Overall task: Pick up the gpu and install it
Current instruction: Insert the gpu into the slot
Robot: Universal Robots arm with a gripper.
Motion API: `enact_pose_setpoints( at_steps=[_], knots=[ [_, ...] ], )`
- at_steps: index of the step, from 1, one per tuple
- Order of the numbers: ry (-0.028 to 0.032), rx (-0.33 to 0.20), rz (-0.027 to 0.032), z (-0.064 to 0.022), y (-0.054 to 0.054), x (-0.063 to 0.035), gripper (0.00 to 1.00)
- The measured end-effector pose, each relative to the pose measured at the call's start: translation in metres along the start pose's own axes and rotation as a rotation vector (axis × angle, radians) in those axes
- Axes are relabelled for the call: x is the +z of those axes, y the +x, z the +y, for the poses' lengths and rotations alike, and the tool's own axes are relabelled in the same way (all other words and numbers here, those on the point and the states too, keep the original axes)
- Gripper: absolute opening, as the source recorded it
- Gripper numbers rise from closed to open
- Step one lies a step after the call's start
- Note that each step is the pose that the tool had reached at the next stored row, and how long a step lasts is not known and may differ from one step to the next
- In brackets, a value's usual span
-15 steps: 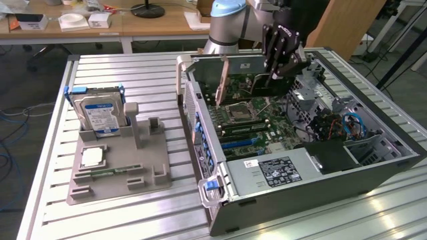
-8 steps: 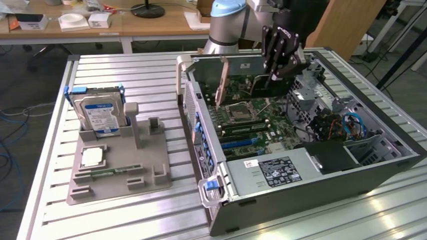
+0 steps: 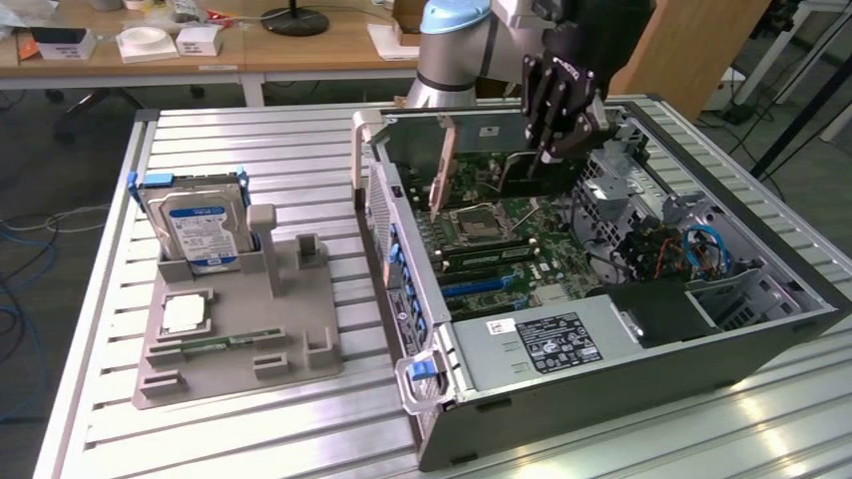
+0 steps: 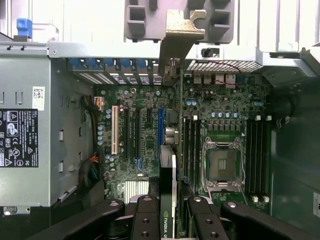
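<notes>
Black jointed fingers (image 4: 145, 220) of the robot gripper (image 4: 170, 212) are the closest thing to the wrist camera. Between them stands the gpu (image 4: 168, 226), a thin dark green circuit card seen from its edge, with a green logo strip on it. The fingers press on the card from both sides, so the gripper is only partly spread and is pinching the gpu. From the fingers the card runs away to its silver metal bracket (image 4: 181, 35), which is at the rear wall of the open dark grey computer case (image 4: 295, 150). Under the card lies the green motherboard (image 4: 145, 135), with a square metal processor socket (image 4: 222, 162) beside.

In the upper middle of the exterior view the gripper (image 3: 553, 150) reaches down into the computer case (image 3: 600, 399). The gpu (image 3: 513, 172) hangs directly under it, upright on its long edge, over the motherboard (image 3: 513, 244). Whether its lower edge sits in a slot, I cannot tell. On the exterior view's left, well apart from the gripper, a grey plastic holder (image 3: 313, 334) stands on the ribbed metal table (image 3: 239, 439). It carries a silver hard drive (image 3: 200, 230) with a blue label.
</notes>
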State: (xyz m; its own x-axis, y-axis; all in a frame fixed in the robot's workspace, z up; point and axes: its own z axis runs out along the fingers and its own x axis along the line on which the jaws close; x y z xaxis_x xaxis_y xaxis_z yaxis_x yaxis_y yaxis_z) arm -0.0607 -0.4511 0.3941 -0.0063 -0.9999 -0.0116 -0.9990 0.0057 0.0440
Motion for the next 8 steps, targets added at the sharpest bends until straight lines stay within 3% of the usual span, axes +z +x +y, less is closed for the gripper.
enact_pose_setpoints(
  at_steps=[8],
  knots=[
    [0.0,0.0,-0.0001,-0.0001,0.0,0.0028,0.26]
  ],
)
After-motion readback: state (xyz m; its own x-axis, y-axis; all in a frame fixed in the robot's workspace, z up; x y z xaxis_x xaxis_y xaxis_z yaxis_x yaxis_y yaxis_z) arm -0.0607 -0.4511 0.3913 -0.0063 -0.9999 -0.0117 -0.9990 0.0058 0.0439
